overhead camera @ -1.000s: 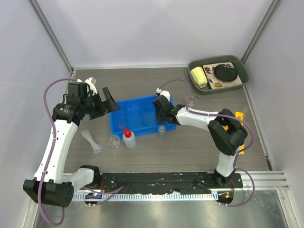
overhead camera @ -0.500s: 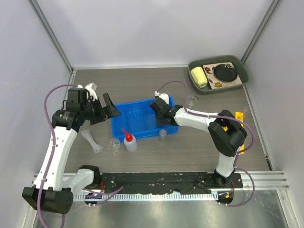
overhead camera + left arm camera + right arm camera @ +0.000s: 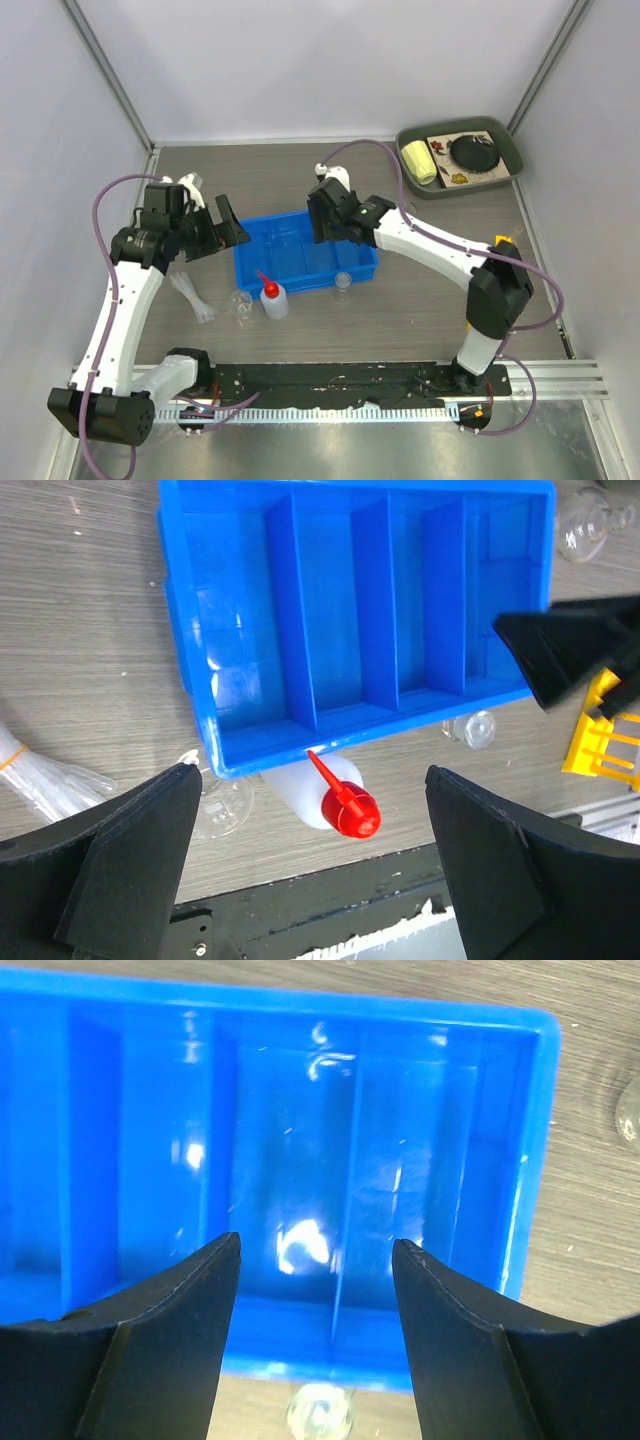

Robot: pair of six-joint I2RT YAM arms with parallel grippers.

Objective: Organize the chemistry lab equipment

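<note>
Squeeze bottle (image 3: 273, 301) upright, red nozzle (image 3: 261, 279) slants toward blue tray (image 3: 290, 250)

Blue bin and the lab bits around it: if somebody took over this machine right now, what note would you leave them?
Left tool: open, empty, above the blue bin's left end.
Right tool: open, empty, over its right compartments.
Near side of bin: squeeze bottle, a glass beaker left of it, a small glass to its right; pipettes further left.
Flask off the far right corner; yellow rack further right.
Done: nothing binned.
Left: everything.
</note>
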